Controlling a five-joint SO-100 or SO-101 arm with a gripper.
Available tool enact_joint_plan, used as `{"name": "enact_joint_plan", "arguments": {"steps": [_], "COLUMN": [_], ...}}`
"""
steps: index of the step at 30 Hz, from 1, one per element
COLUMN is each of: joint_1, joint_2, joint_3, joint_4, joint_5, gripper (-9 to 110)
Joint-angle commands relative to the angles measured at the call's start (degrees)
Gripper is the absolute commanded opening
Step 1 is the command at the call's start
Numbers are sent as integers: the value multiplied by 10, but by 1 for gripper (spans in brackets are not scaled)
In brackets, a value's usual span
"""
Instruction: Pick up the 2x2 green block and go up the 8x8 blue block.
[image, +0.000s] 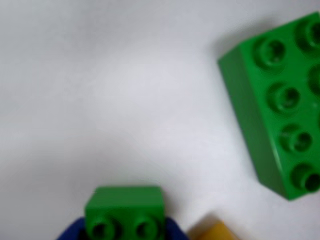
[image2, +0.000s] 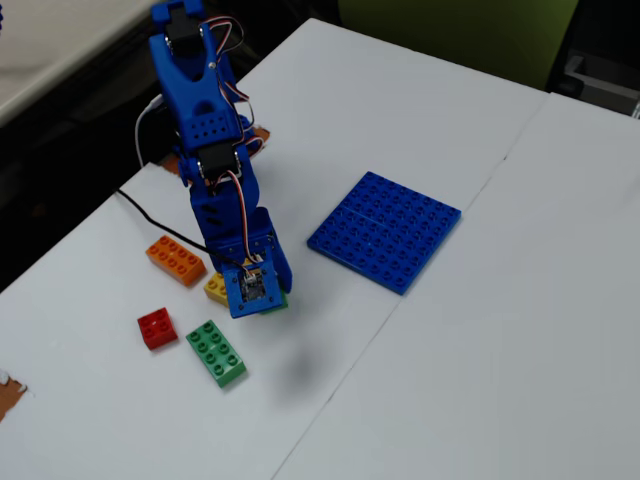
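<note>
In the wrist view the 2x2 green block (image: 125, 210) sits at the bottom edge between the blue jaws of my gripper (image: 125, 231), which is shut on it. In the fixed view my gripper (image2: 266, 297) hangs above the white table, with a sliver of the green block (image2: 279, 301) showing at its lower right and a shadow on the table below it. The 8x8 blue block (image2: 385, 230) lies flat on the table to the right of the gripper, apart from it. It is out of the wrist view.
A longer light-green eight-stud brick (image2: 216, 352) (image: 280, 105) lies below-left of the gripper. A yellow brick (image2: 217, 288) (image: 215, 232), an orange brick (image2: 176, 260) and a red brick (image2: 157, 328) lie to its left. A black cable (image2: 150, 215) runs past the arm's base.
</note>
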Motion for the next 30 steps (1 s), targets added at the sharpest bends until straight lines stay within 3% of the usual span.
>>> {"name": "enact_joint_plan", "arguments": {"steps": [1,11,17,24,30], "joint_1": [-9,-12,-13,-87,-183], "joint_2": [3,71,216,375,481], "joint_3": [-18,-18,-18,-18,-18], "joint_4": [-10,52,229,349,358], "joint_5": [-4,-25,-172,-311,-228], "gripper": [13,4,4,4,4]}}
